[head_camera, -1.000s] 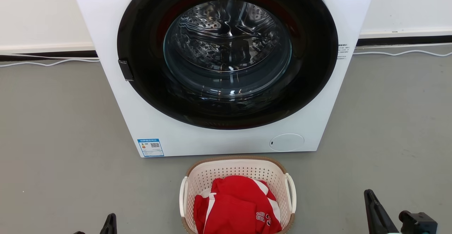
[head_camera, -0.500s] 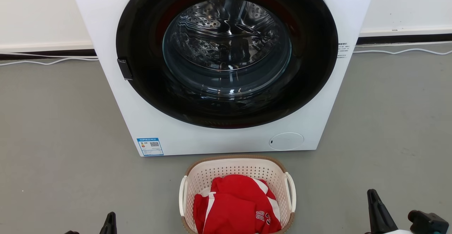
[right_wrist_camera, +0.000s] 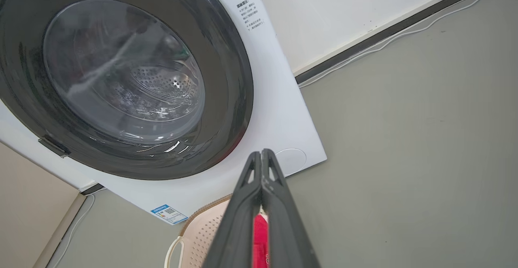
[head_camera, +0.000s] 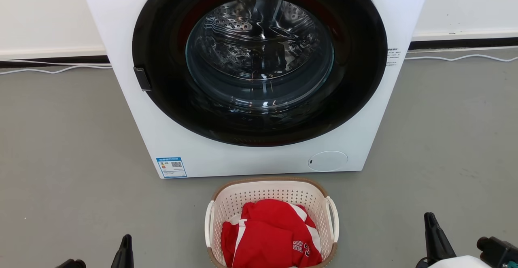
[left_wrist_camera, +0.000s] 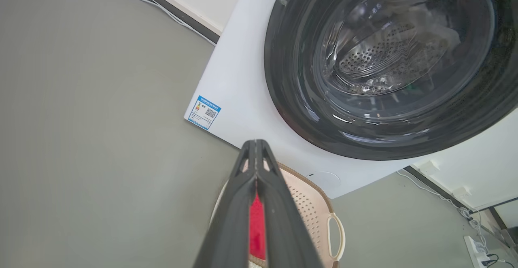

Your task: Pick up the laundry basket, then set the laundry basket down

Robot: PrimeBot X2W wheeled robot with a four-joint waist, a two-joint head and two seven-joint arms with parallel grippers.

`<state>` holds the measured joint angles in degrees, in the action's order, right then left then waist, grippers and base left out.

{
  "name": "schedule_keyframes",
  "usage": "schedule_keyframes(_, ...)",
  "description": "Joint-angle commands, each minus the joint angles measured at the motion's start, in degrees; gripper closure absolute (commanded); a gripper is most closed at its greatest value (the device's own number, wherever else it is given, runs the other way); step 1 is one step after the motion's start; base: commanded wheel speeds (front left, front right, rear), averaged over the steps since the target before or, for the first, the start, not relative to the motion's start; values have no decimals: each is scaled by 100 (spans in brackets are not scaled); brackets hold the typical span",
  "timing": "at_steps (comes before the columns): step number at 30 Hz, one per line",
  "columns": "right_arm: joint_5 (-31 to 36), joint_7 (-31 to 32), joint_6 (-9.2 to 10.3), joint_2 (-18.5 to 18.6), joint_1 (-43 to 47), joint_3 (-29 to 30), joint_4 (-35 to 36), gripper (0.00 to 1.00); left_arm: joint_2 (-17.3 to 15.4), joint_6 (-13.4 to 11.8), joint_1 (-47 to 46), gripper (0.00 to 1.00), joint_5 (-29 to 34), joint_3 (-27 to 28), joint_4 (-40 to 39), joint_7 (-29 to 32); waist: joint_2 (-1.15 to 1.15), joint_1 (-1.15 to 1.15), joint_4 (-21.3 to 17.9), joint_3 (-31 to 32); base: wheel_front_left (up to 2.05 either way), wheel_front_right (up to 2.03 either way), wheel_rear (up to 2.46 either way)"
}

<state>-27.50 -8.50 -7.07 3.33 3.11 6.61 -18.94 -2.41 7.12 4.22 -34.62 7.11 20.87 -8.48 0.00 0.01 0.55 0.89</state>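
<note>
colours logged: basket (head_camera: 267, 193) cream-white, perforated in a dot grid, rim (head_camera: 269, 179) brown woven-look, handles (head_camera: 209, 223) white. garment (head_camera: 271, 239) red, white stripes and lettering noted. washer (head_camera: 251, 160) white, door ring (head_camera: 162, 37) black, label (head_camera: 171, 167) blue. floor (head_camera: 60, 138) grey, cable (head_camera: 457, 58) white.

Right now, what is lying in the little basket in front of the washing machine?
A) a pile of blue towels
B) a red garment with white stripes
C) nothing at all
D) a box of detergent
B: the laundry basket holds a crumpled red garment with white stripes, seen from the head view.
</note>
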Motion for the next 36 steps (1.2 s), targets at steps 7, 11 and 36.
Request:
schedule_keyframes(7,-651,146,-15,51,-314,-27,190,100,-68,14,-340,100,-565,31,-207,143,0,-1,-5,-9,0,0,0)
schedule_keyframes(11,-941,213,-16,47,-345,-26,205,100,-67,15,-375,100,-823,27,-231,211,0,-1,-7,-14,0,0,0)
schedule_keyframes(36,-2749,635,-25,16,-536,-19,299,100,-60,22,-593,100,-2437,0,-378,633,0,-1,-23,-44,0,0,0)
